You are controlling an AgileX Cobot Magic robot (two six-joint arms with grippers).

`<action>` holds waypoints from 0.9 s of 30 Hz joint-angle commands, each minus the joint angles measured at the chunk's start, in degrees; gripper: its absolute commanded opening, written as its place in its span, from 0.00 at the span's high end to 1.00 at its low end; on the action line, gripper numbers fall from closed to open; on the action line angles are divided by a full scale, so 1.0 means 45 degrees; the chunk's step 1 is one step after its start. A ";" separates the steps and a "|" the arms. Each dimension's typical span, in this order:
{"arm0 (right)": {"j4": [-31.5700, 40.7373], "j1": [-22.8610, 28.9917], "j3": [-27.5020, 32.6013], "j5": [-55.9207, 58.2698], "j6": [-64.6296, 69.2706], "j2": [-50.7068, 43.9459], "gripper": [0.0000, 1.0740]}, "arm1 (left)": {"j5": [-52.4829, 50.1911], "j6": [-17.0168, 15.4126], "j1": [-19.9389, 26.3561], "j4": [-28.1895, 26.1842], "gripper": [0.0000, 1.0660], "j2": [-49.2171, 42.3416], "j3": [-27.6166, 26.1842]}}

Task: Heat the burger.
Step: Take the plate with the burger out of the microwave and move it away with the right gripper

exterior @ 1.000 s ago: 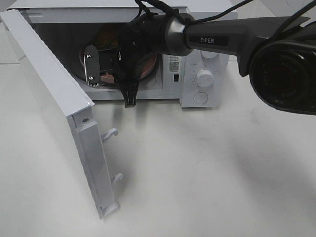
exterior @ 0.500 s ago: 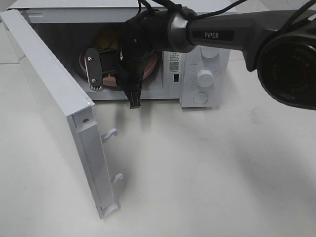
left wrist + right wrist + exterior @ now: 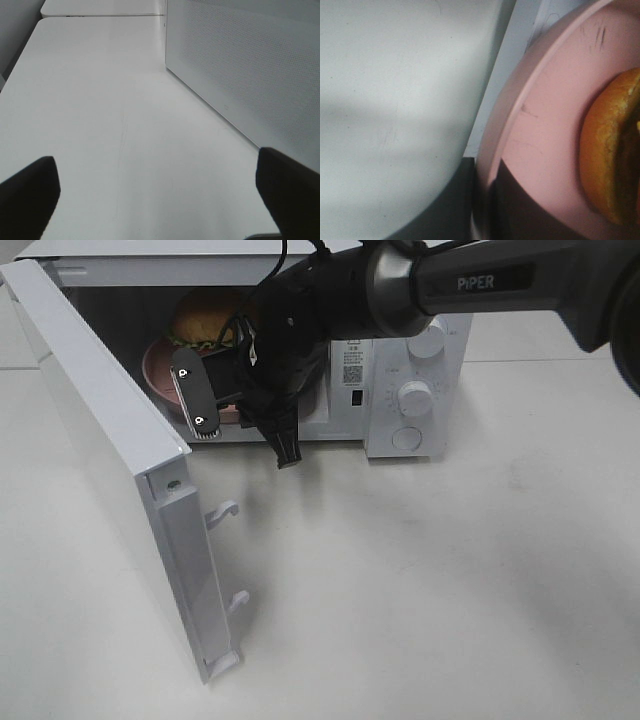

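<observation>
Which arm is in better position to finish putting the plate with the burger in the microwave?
The right. Its gripper is shut on the pink plate's rim, with the burger already inside the open microwave. The left gripper is open over bare table, holding nothing.

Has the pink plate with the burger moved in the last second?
Yes. The pink plate and burger sit further left inside the microwave, away from its knobs.

"PIPER" — right arm (image 3: 520,280)
</observation>
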 commanded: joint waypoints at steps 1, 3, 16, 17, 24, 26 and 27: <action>-0.0178 0.0051 0.0929 -0.1553 -0.0535 -0.1044 1.00 | -0.0178 -0.0064 0.0013 -0.0038 0.05 -0.0076 0.0000; -0.0255 0.0051 0.1439 -0.1821 -0.0751 -0.1350 1.00 | -0.0178 -0.0064 0.0013 -0.0038 0.05 -0.0076 0.0000; -0.0280 0.0051 0.4393 -0.3323 -0.1795 -0.2967 1.00 | -0.0178 -0.0064 0.0013 -0.0038 0.05 -0.0076 0.0000; -0.0255 0.0025 0.4520 -0.3349 -0.1846 -0.3056 1.00 | -0.0178 -0.0064 0.0013 -0.0038 0.05 -0.0076 0.0000; 0.0522 0.0013 0.6022 -0.3794 -0.3298 -0.4011 1.00 | -0.0178 -0.0064 0.0013 -0.0038 0.05 -0.0076 0.0000; 0.0738 0.0013 0.6570 -0.3871 -0.3616 -0.4393 1.00 | -0.0178 -0.0064 0.0013 -0.0038 0.05 -0.0076 0.0000; 0.0738 0.0013 0.6570 -0.3871 -0.3616 -0.4393 1.00 | -0.0178 -0.0064 0.0013 -0.0038 0.05 -0.0076 0.0000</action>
